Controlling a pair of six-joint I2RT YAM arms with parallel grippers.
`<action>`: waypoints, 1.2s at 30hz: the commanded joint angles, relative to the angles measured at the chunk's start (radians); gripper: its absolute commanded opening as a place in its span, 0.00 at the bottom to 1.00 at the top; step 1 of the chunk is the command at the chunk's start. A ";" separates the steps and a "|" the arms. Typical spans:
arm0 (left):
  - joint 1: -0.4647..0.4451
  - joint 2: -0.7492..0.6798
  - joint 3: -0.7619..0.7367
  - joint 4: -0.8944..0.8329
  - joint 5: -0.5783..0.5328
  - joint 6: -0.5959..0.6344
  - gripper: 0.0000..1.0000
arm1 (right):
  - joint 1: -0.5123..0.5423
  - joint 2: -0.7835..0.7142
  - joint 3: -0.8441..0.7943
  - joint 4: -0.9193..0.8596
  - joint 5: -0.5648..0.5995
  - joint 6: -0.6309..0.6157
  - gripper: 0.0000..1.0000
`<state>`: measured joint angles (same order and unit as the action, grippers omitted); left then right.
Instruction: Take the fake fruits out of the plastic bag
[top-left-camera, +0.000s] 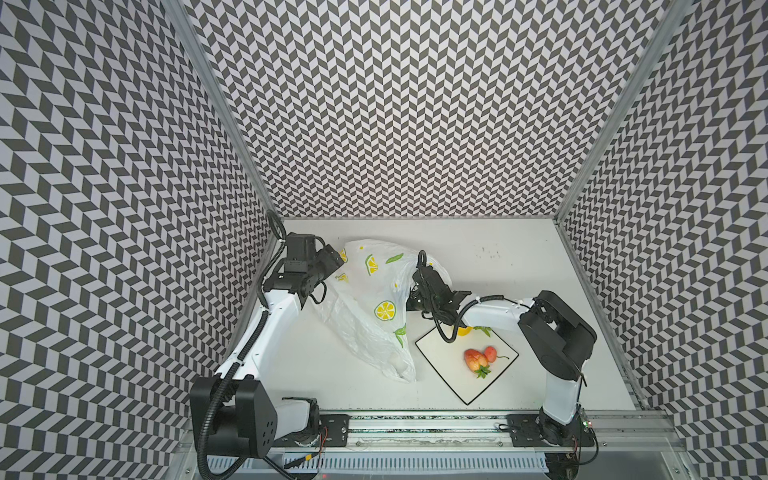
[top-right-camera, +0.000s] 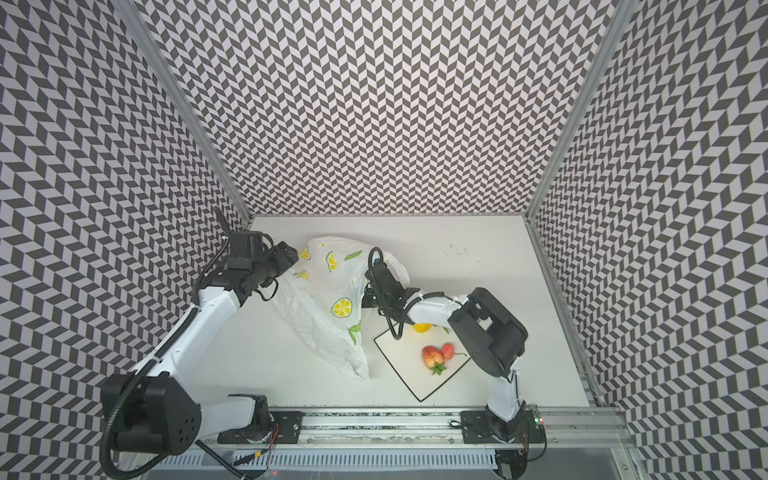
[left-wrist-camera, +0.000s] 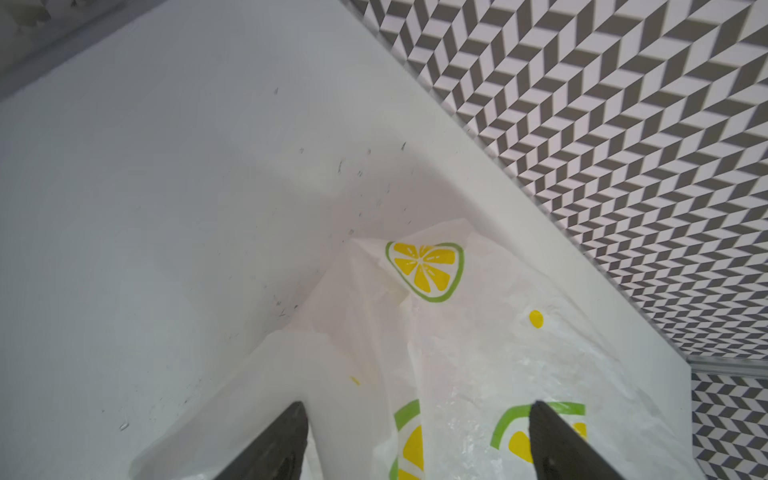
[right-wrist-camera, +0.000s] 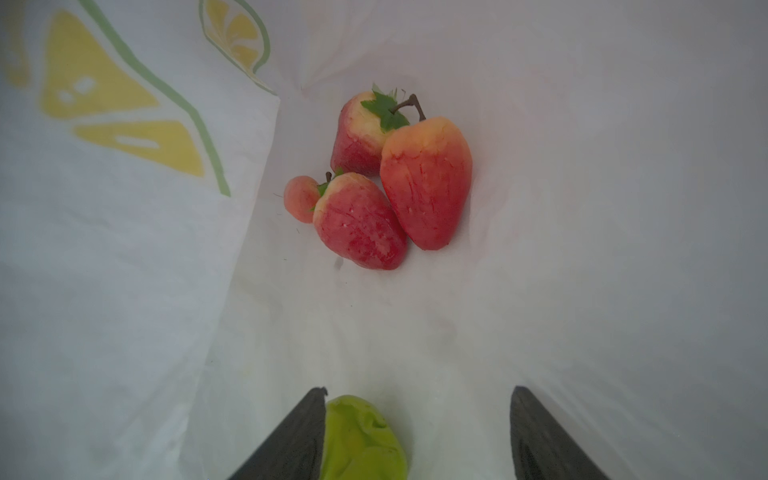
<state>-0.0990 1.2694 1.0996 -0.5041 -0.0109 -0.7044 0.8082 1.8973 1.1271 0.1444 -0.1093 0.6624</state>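
In both top views the plastic bag (top-left-camera: 374, 307) is seen slack and crumpled on the white tabletop (top-left-camera: 519, 266), running from the far left toward the near middle. Just right of it a square plate (top-left-camera: 461, 381) is set, and fruit is already laid there — a strawberry (top-left-camera: 475, 360), a small red cherry (top-left-camera: 491, 353) just beside it, and a lemon (top-left-camera: 464, 331) half hidden under the right arm (top-left-camera: 494, 309). The left arm (top-left-camera: 282, 309) is placed at the bag's far-left edge. The right arm's wrist is sunk into the bag from its right side, so no fingers can be read from here.

In the left wrist view the left pincer (left-wrist-camera: 417, 409) is shown wide, with printed film beneath the jaws and nothing clamped.

In the right wrist view the bag's inside is shown. The right pincer (right-wrist-camera: 417, 392) is wide too; a green pear (right-wrist-camera: 361, 440) lies between the jaws, touching one finger (right-wrist-camera: 299, 432) while a gap is left to the other. Farther in, three strawberries (right-wrist-camera: 426, 183) are huddled with a smaller red fruit (right-wrist-camera: 301, 198).

The taking of the pear is judged to be the step in hand. The pincer should be centred on it before closing, so that it is squeezed and not nudged aside — the glossy skin may slip. Loose film should be kept out of the jaws, and the bag's rim is best pinned by the left pincer so the mouth is not dragged along.
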 joint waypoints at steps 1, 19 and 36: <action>-0.089 -0.052 0.109 -0.128 -0.103 0.077 0.85 | -0.001 0.010 0.025 0.018 -0.032 -0.009 0.69; -0.612 -0.211 0.141 -0.545 -0.185 -0.014 0.80 | 0.011 0.010 0.050 0.274 -0.495 0.182 0.55; -0.654 -0.255 0.042 -0.499 -0.067 0.024 1.00 | 0.019 0.067 0.130 0.281 -0.531 0.263 0.53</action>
<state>-0.7452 0.9890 1.1351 -0.9691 -0.0345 -0.6910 0.8223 1.9518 1.2293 0.3885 -0.6296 0.8989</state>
